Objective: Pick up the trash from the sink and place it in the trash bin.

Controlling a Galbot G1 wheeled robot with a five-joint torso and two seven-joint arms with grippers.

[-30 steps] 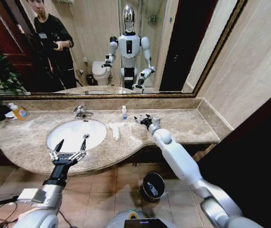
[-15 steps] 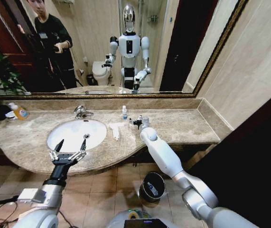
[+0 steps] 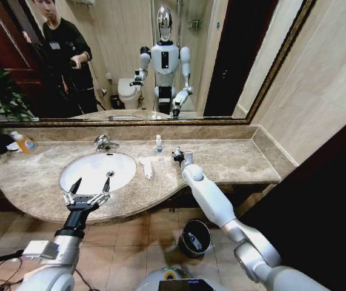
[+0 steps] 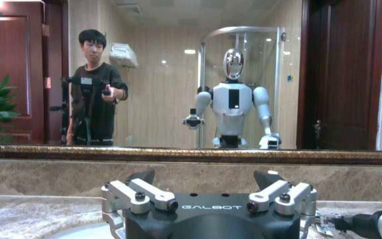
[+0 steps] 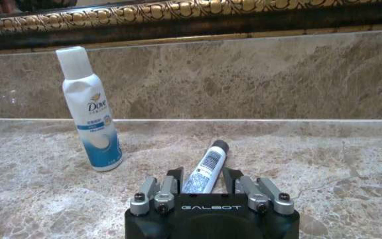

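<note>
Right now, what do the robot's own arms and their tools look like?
Both arms are smooth, glossy white shells with rounded joints. The left tool is black with silver metal finger links and dark tips; a grey block sits by the wrist. In the wrist views, each tool has a black body marked GALBOT in pale letters, with bolted silver linkages.

Bathroom: sink point(image 3: 97, 171), mirror point(image 3: 130, 60), toilet point(image 3: 128, 92).

Small white tube point(image 5: 204, 167): lower end hidden behind right tool point(image 5: 203, 185); label unreadable.
</note>
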